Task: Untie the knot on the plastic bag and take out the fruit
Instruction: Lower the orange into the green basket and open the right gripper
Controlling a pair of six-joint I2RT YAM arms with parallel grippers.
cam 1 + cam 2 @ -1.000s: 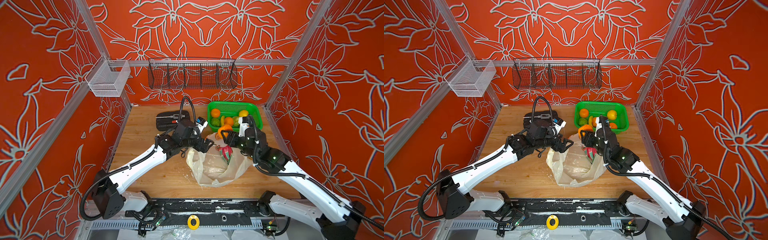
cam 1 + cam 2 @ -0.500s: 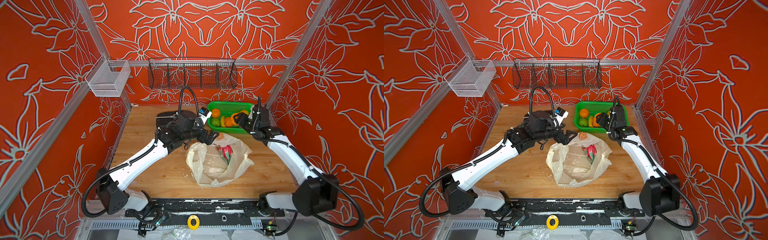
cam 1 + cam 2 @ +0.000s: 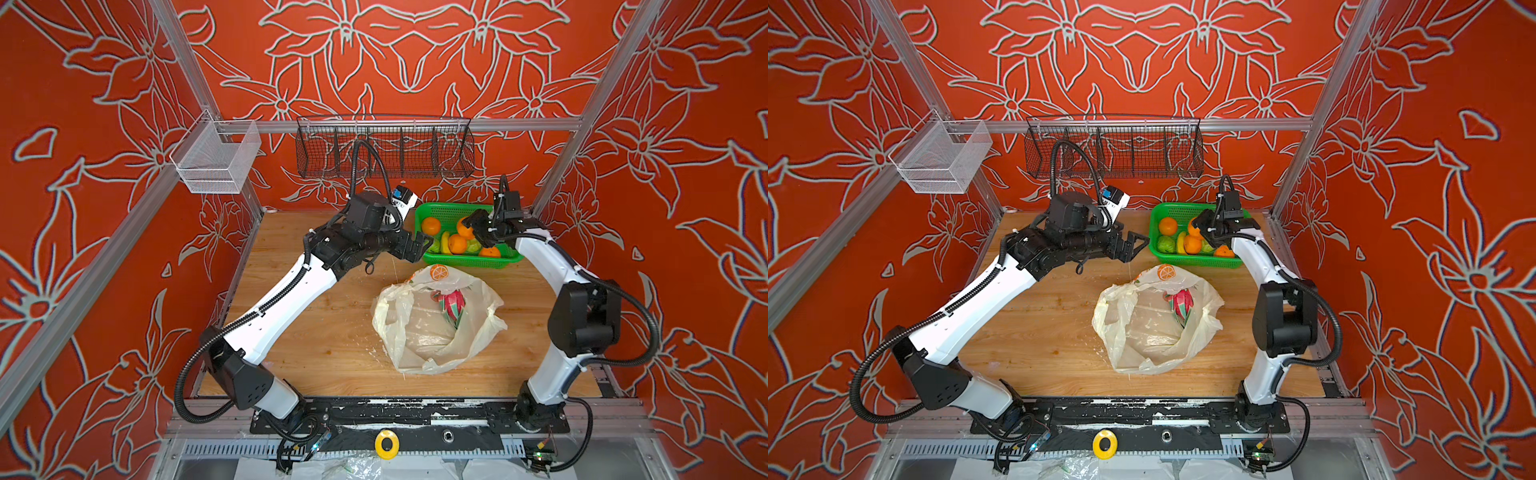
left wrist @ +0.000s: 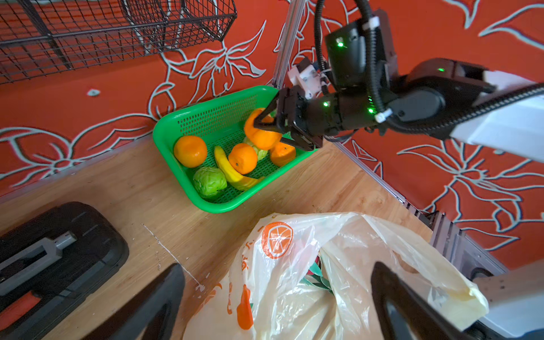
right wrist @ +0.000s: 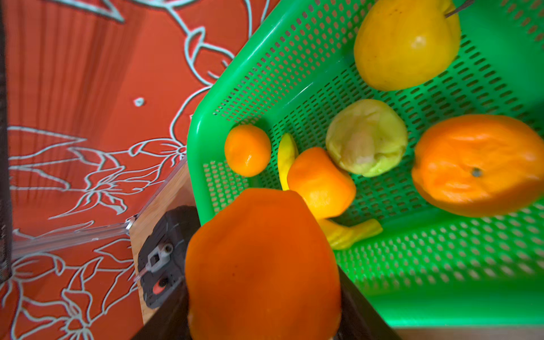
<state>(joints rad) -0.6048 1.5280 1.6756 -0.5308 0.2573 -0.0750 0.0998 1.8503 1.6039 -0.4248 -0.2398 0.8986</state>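
The plastic bag [image 3: 419, 332] [image 3: 1142, 328] lies in the middle of the table with its mouth open, and no knot shows. A pink-and-green dragon fruit [image 3: 453, 305] [image 3: 1181, 305] rests inside it. My right gripper [image 3: 471, 226] [image 3: 1200, 227] [image 5: 265, 309] is shut on an orange fruit [image 5: 262, 250] [image 4: 263, 132], just above the green basket [image 3: 469, 262] [image 4: 164, 141]. In the basket lie more oranges [image 4: 190, 150], a bumpy green fruit [image 4: 209, 182] and a yellow one [image 5: 406, 44]. My left gripper [image 3: 422, 245] [image 3: 1138, 245] [image 4: 276, 294] hangs open and empty above the bag's far edge.
A small yellow banana [image 4: 232, 170] lies in the green basket. A black tool case [image 4: 59, 250] sits on the table at the back left, under my left arm. A black wire rack [image 3: 384, 151] and a white mesh bin [image 3: 216, 162] hang on the walls.
My right arm has carried the orange fruit from the bag's mouth back to above the green basket. My left gripper has lifted away from the bag's rim, and the bag has stayed open.
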